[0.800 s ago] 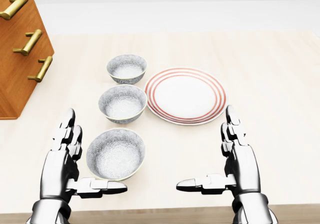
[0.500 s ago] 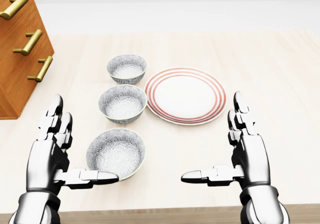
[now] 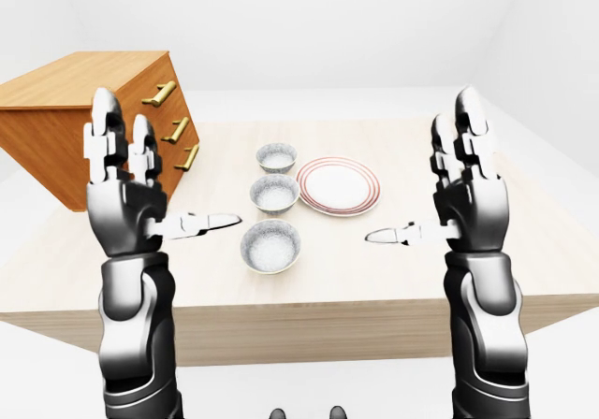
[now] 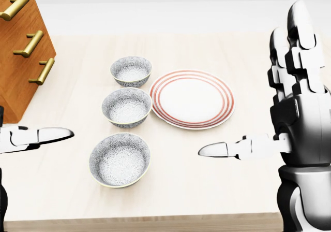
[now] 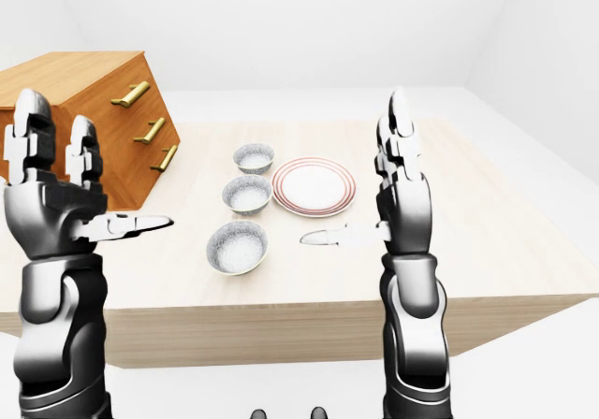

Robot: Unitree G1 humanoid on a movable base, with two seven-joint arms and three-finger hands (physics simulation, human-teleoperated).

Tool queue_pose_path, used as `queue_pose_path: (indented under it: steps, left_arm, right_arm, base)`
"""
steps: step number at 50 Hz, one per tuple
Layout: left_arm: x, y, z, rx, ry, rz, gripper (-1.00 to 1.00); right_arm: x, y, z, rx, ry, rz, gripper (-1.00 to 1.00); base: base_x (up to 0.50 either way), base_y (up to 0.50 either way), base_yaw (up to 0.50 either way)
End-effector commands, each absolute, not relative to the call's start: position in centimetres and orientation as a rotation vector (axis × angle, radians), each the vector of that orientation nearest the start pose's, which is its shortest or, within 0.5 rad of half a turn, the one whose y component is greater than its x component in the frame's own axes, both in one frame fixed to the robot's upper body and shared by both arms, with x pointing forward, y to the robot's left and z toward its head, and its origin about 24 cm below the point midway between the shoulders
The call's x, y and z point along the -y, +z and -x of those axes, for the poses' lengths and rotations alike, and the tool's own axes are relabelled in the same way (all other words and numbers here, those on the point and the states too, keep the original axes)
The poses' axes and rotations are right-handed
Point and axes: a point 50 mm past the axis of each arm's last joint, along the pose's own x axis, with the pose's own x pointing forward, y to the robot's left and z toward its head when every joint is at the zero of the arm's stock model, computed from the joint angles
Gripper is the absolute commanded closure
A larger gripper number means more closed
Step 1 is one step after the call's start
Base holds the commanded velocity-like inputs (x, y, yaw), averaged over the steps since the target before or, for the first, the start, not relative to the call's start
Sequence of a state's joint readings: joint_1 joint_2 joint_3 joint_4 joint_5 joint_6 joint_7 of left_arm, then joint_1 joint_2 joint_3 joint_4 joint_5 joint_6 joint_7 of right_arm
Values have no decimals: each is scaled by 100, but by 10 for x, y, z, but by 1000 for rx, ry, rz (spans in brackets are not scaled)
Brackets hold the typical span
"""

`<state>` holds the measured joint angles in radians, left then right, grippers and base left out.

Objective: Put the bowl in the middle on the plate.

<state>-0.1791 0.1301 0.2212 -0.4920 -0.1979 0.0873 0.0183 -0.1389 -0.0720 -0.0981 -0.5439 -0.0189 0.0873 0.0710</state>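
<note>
Three patterned grey bowls stand in a column on the table. The middle bowl (image 4: 126, 106) sits just left of the white plate (image 4: 192, 98) with red rings, which is bare. My left hand (image 3: 154, 178) is raised above the table's left side, open, fingers up and thumb pointing right; the head view shows only its thumb (image 4: 41, 135). On the other side my right hand (image 3: 419, 171) is also raised and open, right of the plate, thumb pointing left. Neither hand touches anything.
The far bowl (image 4: 131, 70) and the near bowl (image 4: 120, 159) flank the middle one closely. A wooden drawer chest (image 3: 84, 110) with brass handles stands at the table's left. The pale wooden table (image 4: 258, 61) has its near edge just below the hands.
Both hands have lifted off the table and spread apart. The left has slid mostly out of the head view's left edge; the right has risen towards the camera. Bowls and plate have not moved.
</note>
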Motion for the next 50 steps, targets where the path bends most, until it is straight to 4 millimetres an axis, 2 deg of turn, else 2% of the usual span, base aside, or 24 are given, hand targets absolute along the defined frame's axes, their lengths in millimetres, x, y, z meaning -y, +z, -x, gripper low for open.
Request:
queue_pose_path:
  steps: [1, 13, 23, 50]
  left_arm:
    - [-210, 244, -223, 845, 137, 86, -100]
    - [-225, 279, -205, 1007, 177, 139, -100]
    - [-235, 290, -202, 1043, 218, 141, -100]
    - [-237, 298, -197, 1073, 228, 152, -100]
  right_arm:
    - [163, 242, -218, 857, 26, 166, -100]
    - [160, 284, -195, 1098, 28, 223, -100]
    - [156, 297, -187, 1176, 50, 285, -100]
    - [150, 296, -187, 1171, 66, 352, -100]
  base:
    - [0, 0, 0]
    - [0, 0, 0]
    - [0, 0, 0]
    - [47, 20, 0]
